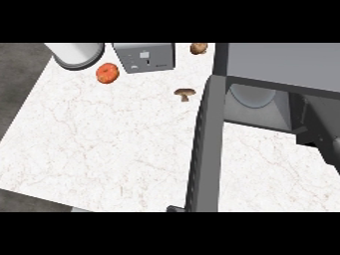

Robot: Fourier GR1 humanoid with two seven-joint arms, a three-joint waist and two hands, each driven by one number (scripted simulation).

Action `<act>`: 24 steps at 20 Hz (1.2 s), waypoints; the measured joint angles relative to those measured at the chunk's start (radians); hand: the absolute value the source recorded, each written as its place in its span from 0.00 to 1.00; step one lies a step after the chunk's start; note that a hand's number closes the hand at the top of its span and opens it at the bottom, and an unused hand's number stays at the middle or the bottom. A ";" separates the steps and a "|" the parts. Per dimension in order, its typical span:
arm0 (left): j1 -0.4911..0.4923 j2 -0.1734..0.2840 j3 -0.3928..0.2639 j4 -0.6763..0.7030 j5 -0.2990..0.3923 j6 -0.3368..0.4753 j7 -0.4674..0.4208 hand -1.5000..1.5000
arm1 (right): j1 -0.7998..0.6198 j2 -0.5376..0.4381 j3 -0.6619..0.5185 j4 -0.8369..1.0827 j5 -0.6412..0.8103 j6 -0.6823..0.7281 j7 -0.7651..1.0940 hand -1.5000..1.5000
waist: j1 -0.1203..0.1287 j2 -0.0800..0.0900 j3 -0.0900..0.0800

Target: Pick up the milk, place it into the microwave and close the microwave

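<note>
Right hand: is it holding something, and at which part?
It cannot be told. Only the right forearm shows, reaching into the open microwave; the hand itself is hidden, and no milk is visible.

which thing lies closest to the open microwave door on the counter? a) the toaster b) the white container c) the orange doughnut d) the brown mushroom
d: the brown mushroom lies just left of the open microwave door, while the doughnut, toaster and white container sit farther off at the back left.
</note>
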 measured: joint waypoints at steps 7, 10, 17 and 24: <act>-0.030 0.003 -0.018 0.023 -0.029 -0.006 -0.001 0.00 | -0.026 0.033 0.057 0.027 0.051 0.002 0.061 0.00 | 0.004 -0.003 0.008; -0.043 -0.002 -0.030 0.033 -0.042 -0.006 -0.002 0.00 | -0.041 0.060 0.062 0.028 0.053 -0.036 0.086 0.00 | 0.003 -0.005 0.012; -0.057 0.001 -0.050 0.057 -0.065 -0.023 0.001 0.00 | -0.061 0.095 0.056 0.010 0.039 -0.069 0.090 0.00 | -0.002 -0.006 0.025; -0.041 -0.026 -0.077 0.071 -0.084 -0.046 0.003 0.00 | -0.075 0.122 0.033 -0.003 0.010 -0.130 0.074 0.00 | -0.017 -0.006 0.025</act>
